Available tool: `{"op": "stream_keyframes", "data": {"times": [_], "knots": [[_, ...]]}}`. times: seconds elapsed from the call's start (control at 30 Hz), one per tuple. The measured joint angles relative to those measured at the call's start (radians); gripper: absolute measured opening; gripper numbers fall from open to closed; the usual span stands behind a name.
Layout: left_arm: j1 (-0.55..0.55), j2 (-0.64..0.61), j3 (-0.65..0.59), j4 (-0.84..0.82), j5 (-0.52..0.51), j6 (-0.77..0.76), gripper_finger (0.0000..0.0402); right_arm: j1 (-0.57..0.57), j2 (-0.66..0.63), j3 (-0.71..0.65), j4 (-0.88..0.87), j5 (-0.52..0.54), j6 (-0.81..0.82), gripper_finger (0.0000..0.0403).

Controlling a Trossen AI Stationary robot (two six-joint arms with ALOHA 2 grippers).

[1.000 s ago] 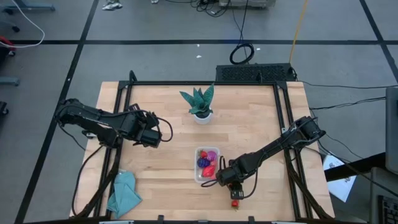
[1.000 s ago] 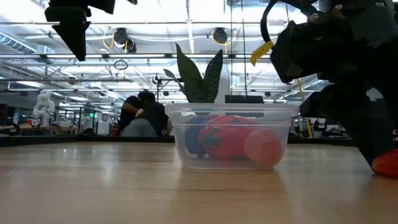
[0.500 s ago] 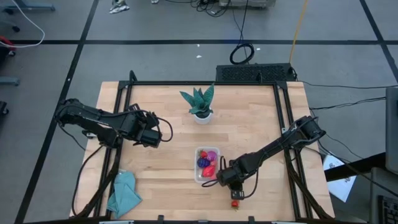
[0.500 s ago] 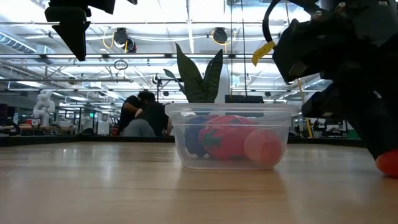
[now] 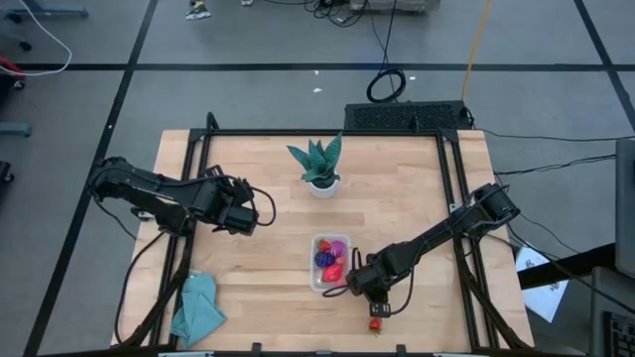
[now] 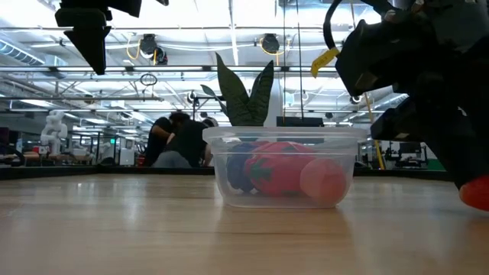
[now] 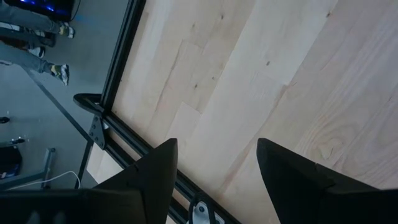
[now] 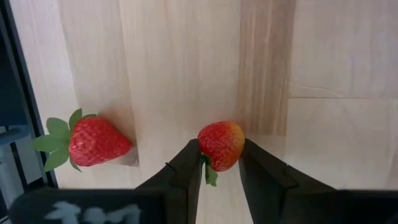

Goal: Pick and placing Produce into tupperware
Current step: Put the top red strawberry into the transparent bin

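Note:
The clear tupperware (image 5: pixel 330 261) (image 6: pixel 283 168) stands on the table's near middle with several toy fruits in it: purple, magenta, red and pale pink. My right gripper (image 8: pixel 219 150) (image 5: pixel 373 299) is just right of it, near the near edge, shut on a small red strawberry (image 8: pixel 221 144) (image 6: pixel 477 192). A second strawberry with green leaves (image 8: pixel 93 142) (image 5: pixel 375 323) lies on its side on the wood close by. My left gripper (image 7: pixel 214 168) (image 5: pixel 250 213) hangs open above bare wood on the table's left half. My right gripper pinches the small strawberry by its two opposite sides (image 8: pixel 205 146) between the fingertips (image 8: pixel 189 158). The fingers come from above, pointing down. The leafy end (image 8: pixel 210 175) faces the wrist. Whether its underside touches the table, I cannot tell.
A green plant in a white pot (image 5: pixel 319 164) stands toward the far edge behind the tupperware. A teal cloth (image 5: pixel 196 305) lies at the near left corner. Black frame rails (image 5: pixel 193 169) run along the table's sides. People (image 6: pixel 179 141) show in the room beyond.
My right gripper has risen slightly with the strawberry between its fingers; in the low view the red fruit stands a little higher than a second ago.

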Motion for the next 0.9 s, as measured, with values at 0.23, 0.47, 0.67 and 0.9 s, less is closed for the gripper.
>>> {"op": "stream_keyframes", "data": {"times": [0.23,0.47,0.67,0.9], "knots": [[0.000,0.000,0.000,0.000,0.000,0.000,0.0225,-0.002,-0.001,0.034,-0.042,0.000,-0.020,0.0087],[0.000,0.000,0.000,0.000,-0.001,0.010,0.0225,-0.015,-0.003,0.147,-0.124,0.002,-0.080,0.0087],[0.000,0.000,0.000,0.000,-0.009,0.011,0.0225,-0.042,-0.003,0.266,-0.205,0.006,-0.136,0.0087],[0.000,0.000,0.000,-0.001,-0.011,0.013,0.0225,-0.072,-0.004,0.353,-0.232,0.008,-0.202,0.0087]]}}
